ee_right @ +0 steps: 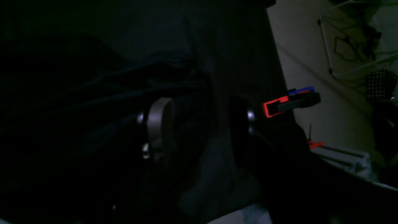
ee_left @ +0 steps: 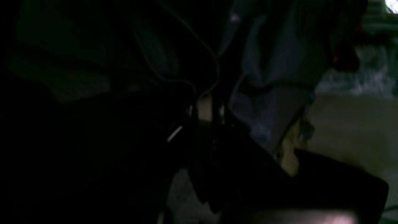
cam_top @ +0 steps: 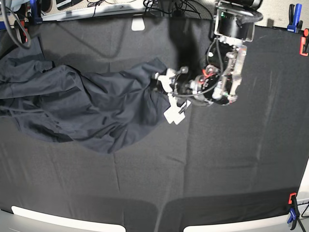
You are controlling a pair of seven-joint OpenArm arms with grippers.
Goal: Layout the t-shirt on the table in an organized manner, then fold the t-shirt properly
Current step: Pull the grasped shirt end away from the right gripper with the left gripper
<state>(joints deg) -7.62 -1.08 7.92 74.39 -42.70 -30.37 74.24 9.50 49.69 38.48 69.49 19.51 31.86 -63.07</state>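
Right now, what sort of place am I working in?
Probably a lab or workshop bench: a table under black cloth held by a red clamp, cables along its far edge, a t-shirt on top.

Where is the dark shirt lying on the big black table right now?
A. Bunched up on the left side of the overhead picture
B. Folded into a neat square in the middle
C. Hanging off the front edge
A. In the base view the t-shirt lies crumpled across the left part of the table, with the left gripper at its right edge.
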